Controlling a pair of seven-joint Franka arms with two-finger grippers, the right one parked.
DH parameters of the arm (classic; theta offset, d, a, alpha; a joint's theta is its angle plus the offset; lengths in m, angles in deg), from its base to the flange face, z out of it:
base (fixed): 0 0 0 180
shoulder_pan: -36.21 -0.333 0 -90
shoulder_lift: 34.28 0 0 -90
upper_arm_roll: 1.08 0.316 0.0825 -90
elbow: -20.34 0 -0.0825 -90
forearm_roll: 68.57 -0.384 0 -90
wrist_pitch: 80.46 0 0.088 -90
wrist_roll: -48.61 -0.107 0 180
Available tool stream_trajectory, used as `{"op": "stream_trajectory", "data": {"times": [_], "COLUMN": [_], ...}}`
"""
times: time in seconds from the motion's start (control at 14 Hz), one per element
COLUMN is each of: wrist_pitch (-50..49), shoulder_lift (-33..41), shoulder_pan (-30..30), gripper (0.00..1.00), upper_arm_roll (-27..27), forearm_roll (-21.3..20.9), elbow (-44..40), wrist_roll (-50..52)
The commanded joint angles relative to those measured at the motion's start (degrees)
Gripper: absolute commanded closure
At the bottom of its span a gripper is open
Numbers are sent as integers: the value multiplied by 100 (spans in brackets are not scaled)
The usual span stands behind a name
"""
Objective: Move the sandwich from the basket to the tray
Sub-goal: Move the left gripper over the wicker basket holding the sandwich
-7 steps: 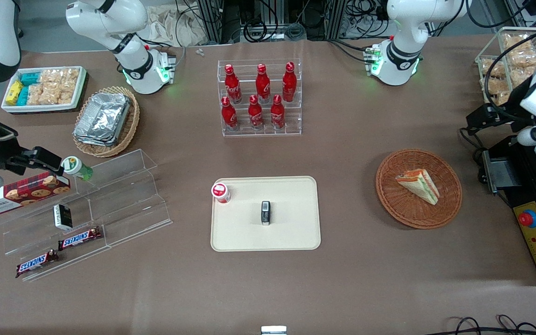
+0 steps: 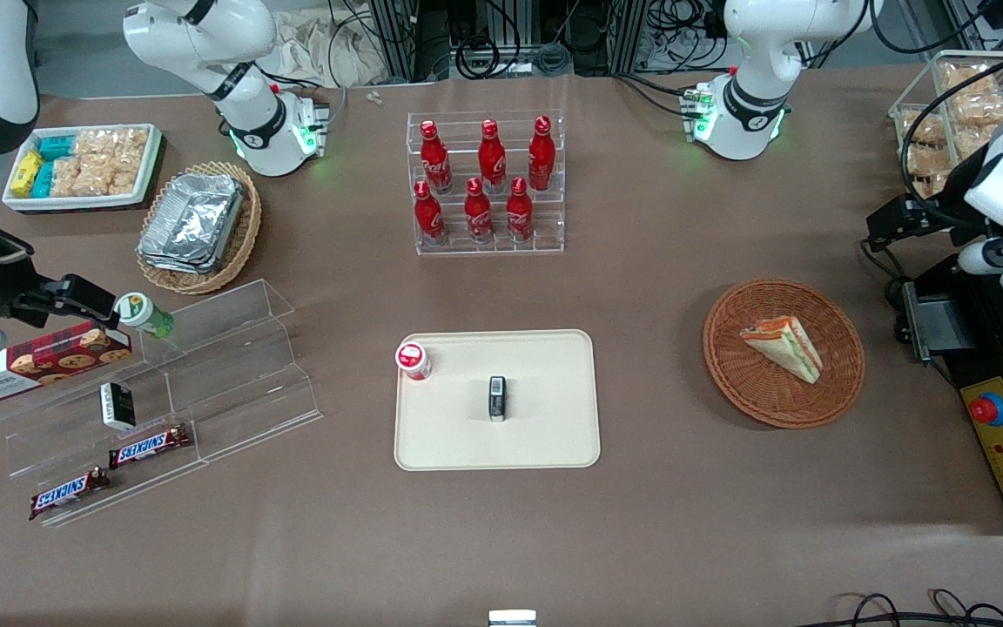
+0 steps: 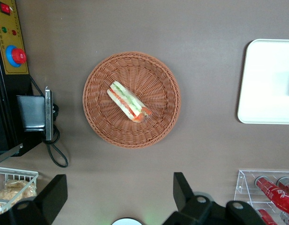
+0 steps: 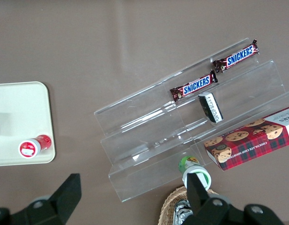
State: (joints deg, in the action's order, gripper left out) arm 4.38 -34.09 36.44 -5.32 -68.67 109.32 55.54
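Across the whole scene runs a brown table (image 2: 658, 522), its cloth matt and plain, with cables and metal framing at its edge farthest from the front camera; taking the tray (image 2: 545, 435) as landmark, cream and low-rimmed near the table's middle, a clear rack of red bottles (image 2: 486, 183) stands farther from the camera than it; a clear stepped shelf (image 2: 232, 383) lies beside the tray toward the parked arm's end, holding two Snickers bars (image 2: 149, 446); the basket (image 2: 763, 396) sits beside the tray toward the working arm's end, apart from it; the sandwich (image 2: 784, 347) lies in the basket, filling edge up; the gripper (image 3: 117, 197) hangs high above the table near the basket, fingers (image 3: 181, 187) spread wide, holding nothing; on the tray stand a red-capped jar (image 2: 413, 360) at its rim and a small dark packet (image 2: 497, 398) near its middle.
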Motion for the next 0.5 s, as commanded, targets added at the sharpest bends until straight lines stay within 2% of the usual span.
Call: {"op": "stream_trajectory", "data": {"times": [0.0, 0.07, 0.21, 0.43], "wrist_pitch": [-370, -362, -380, -48], "shoulder_lift": [-27, -54, -115, 42], "shoulder_pan": [-14, -14, 21, 74], "gripper": [0, 0, 0, 0], "upper_arm_roll": [-15, -7, -24, 11], "forearm_roll": [-77, -68, -42, -51], "elbow": [-82, -82, 22, 698], "wrist_roll": [299, 771, 2438, 2630]}}
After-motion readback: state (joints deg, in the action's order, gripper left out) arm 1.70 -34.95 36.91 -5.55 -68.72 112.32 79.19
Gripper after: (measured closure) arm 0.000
